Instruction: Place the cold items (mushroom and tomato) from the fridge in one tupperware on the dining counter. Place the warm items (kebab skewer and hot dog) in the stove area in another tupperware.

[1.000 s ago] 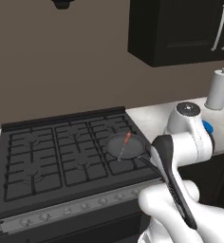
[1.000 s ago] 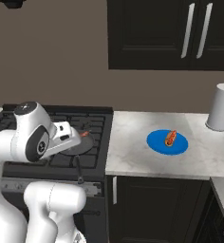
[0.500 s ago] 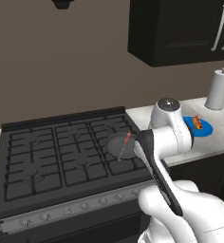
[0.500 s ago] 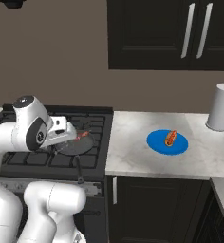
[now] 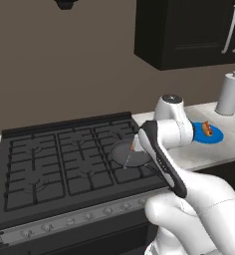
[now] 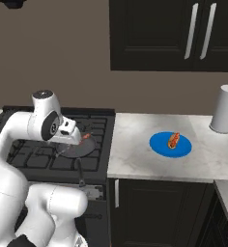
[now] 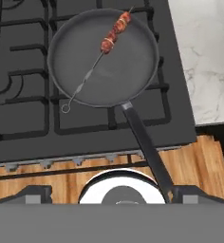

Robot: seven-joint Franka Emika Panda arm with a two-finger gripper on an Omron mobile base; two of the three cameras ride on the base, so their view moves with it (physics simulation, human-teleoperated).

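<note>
A kebab skewer [image 7: 115,32] with browned meat lies across a dark frying pan [image 7: 118,78] on the stove's front right burner. It also appears as the skewer [image 5: 133,148] [image 6: 86,137] in both base views. My gripper [image 7: 115,193] hovers above the pan's handle side, looking down at it, open and holding nothing. From the right base camera the gripper [image 6: 76,137] hangs just left of the skewer. A hot dog [image 6: 174,140] [image 5: 207,128] rests on a blue plate [image 6: 160,145] on the counter to the right.
The black stove [image 5: 55,164] has raised grates around the pan [image 5: 120,154]. The pan's long handle [image 7: 144,144] points at the stove's front edge. A paper towel roll [image 6: 225,108] stands at the counter's back right. Dark cabinets [image 6: 159,34] hang overhead.
The arm has moved forward over the stove, keeping the hand near the pan. Skewer, pan and hot dog have stayed in place.
</note>
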